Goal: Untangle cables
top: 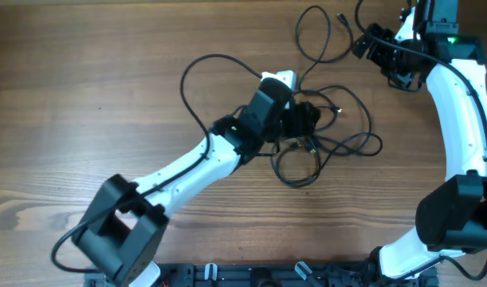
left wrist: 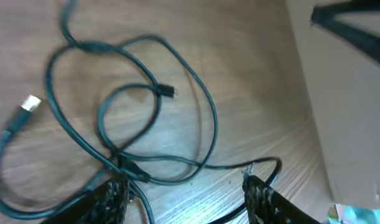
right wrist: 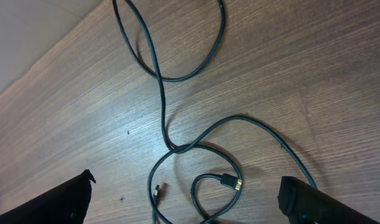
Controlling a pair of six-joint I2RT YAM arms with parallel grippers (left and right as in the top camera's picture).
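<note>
Across the wooden table (top: pixel 84 96), my left arm (top: pixel 187 163) reached to the middle while my right arm (top: pixel 458 104) curved round to the far edge. The cables (top: pixel 331 119), thin black cords, sprawled between my two sets of jaws. Most were bunched directly beneath my left gripper (left wrist: pixel 183 183). One long loop (top: pixel 207 80) was thrown out behind it, and other strands trailed toward my right gripper (right wrist: pixel 186 180).

My left jaws stood parted and clamped on nothing. In the left wrist view a crossing of strands (left wrist: pixel 121 165) sat just ahead of one fingertip, and the gap between the fingers showed only wood and a strand running across. I judged they hung over the bunch because the cords overlap most there, so a pick would have to start there.

My right jaws were spread wide and empty, held clear of the wood. Ahead of them two strands met at a second crossing (right wrist: pixel 174 147), one climbing away in a loop, the other arcing toward the right-hand finger. Holding off there gave me, I judged, a clear look at the looser end before choosing a strand.

The smallest pieces were the plugs. A silver-tipped plug (left wrist: pixel 31 102) lay far ahead and left of my left jaws, and a small black plug (left wrist: pixel 168 91) lay ahead of their centre. A gold-tipped plug (right wrist: pixel 230 182) lay free on the table between my right fingers. The untangling looked barely begun.
</note>
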